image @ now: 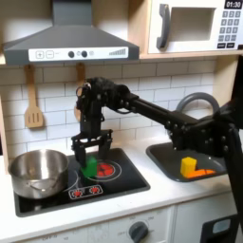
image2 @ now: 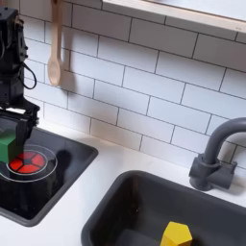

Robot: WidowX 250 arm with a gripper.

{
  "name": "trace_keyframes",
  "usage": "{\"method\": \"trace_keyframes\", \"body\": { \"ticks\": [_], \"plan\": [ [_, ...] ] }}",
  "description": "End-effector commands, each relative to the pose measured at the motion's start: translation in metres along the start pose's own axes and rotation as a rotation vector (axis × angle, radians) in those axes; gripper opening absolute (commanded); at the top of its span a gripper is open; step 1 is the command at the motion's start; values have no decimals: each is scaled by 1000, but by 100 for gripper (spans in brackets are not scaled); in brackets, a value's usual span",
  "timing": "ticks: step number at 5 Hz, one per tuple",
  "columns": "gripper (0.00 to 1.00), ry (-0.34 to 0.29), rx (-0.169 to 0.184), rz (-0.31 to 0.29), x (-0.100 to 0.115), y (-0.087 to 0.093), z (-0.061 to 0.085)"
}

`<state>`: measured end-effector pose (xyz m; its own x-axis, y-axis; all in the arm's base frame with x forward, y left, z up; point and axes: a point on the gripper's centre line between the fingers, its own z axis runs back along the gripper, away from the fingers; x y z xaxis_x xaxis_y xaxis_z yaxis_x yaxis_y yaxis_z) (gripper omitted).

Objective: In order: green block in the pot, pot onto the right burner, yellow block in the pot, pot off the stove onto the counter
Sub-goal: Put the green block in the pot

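The gripper is open around the green block just above the stove's right burner (first exterior view), the pot sitting empty, so every step is remaining.

Green block, yellow block, black stove

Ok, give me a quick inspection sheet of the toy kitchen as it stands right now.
Surface: pale counter, black stove set in it.
Job's things: green block over the red burner; pot on the first exterior view's left burner, nothing seen inside; yellow block in the sink.
Clutter: orange piece in the sink; wooden spatula on the tile wall.
Claw: claw around the green block.
Cables: black, looping at the arm's wrist.
Surroundings: faucet, range hood, microwave.
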<state>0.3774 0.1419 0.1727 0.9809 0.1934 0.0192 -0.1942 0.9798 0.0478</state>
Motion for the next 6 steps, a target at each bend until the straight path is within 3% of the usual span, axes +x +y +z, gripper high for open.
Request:
{"method": "trace_keyframes", "body": {
  "ticks": [1,3,4,5,6],
  "plan": [
    [100,35,-9,-6,5,-3,-13],
    [100,48,-8,-11,7,-1,-20],
    [21,51,-16,-11,7,-2,-24],
    [0,45,-15,-4,6,-3,-22],
    [0,45,-21,-6,4,-4,-24]
  ]
}}
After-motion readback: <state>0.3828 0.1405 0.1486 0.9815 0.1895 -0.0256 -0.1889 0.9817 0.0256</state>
